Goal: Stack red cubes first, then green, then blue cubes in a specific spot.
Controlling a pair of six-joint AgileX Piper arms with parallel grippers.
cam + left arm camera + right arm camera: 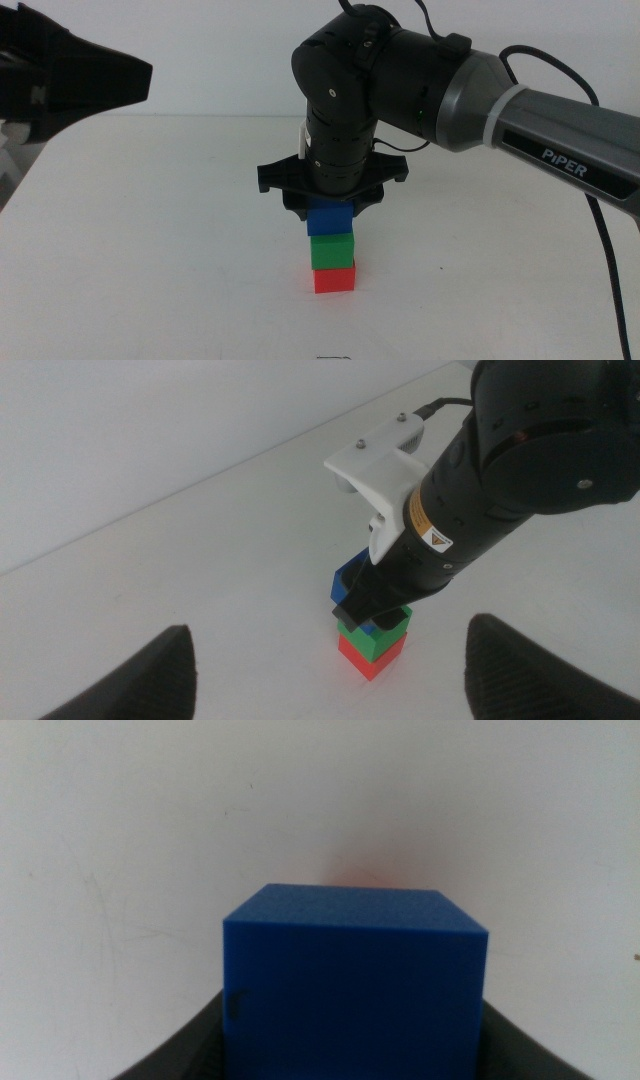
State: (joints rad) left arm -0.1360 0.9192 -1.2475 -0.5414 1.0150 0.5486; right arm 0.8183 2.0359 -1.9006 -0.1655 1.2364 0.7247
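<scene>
A: Why does the small matte deep-blue cube (330, 219) sit atop the matching green cube (332, 250) and bright-red cube (334, 278)?

B: It tops the stack in the required order, on the plain white tabletop (150, 250).

A: And the arms?

B: The right gripper (331, 212) points straight down over the stack, jaws clamped on the blue cube's sides. The left gripper (325, 670) waits well apart, raised at the left, jaws spread and empty.

The blue cube (352, 982) showed a matt, finely grained face; the green cube (331, 250) and red cube (334, 279) looked equally matt. The white tabletop (150, 250) was smooth and dull, faintly scuffed. The right arm's casing (400, 70) was smooth, semi-gloss plastic.
</scene>
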